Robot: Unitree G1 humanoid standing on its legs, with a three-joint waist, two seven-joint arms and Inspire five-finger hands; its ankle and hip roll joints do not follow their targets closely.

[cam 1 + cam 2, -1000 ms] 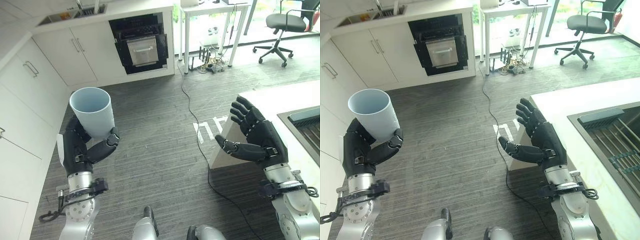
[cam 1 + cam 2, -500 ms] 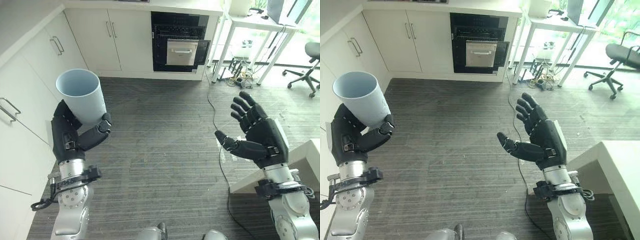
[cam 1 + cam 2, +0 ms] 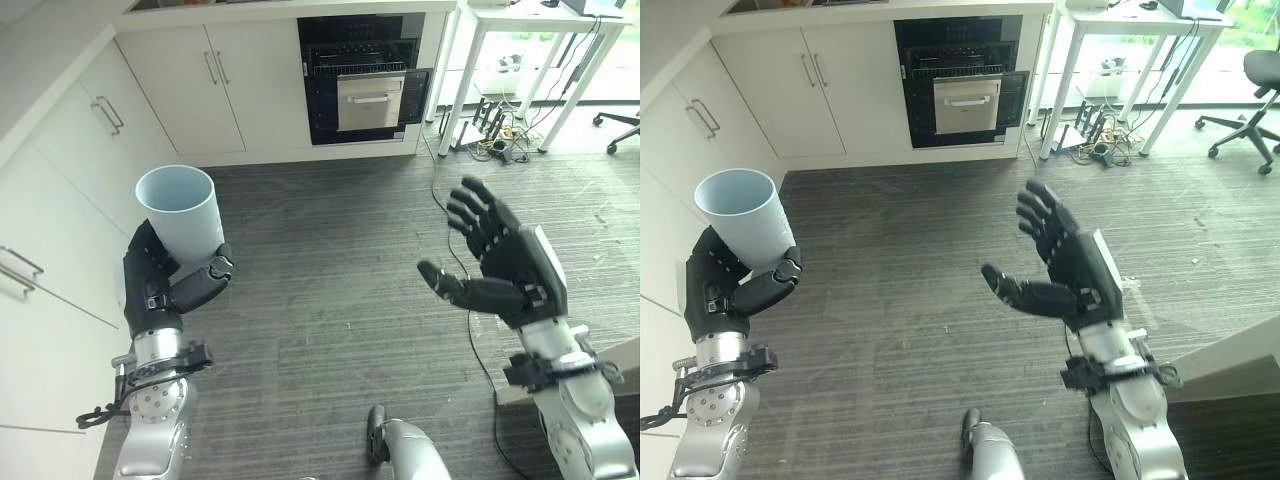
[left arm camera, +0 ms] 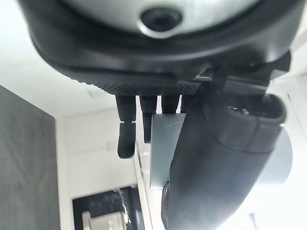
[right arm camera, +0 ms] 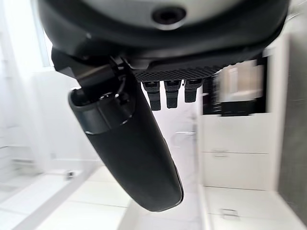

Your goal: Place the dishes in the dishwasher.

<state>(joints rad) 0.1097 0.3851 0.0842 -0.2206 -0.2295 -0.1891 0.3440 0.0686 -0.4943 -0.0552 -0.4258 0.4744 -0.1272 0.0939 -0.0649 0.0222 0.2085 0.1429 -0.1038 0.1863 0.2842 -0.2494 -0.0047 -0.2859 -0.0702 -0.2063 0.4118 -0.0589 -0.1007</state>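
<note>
Two hands up over the dark floor in the left eye view: left hand [image 3: 160,285] wrapped round a pale blue cup [image 3: 184,218], upright, near the left cabinets [image 3: 60,170]. Right hand [image 3: 505,265] spread, empty. Dishwasher [image 3: 368,78] far off, open. Left wrist view: thumb [image 4: 218,163] against the cup. Right wrist view: fingers [image 5: 172,93] straight.

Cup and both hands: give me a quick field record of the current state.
cup: pale blue cup, upright, mouth up, looks empty
left hand: left hand curled round the cup's lower part, held above the floor
right hand: right hand open, fingers spread, holding nothing
dishwasher: open dark appliance in the far cabinets, pale rack front pulled out
task status: cup not yet placed
</note>
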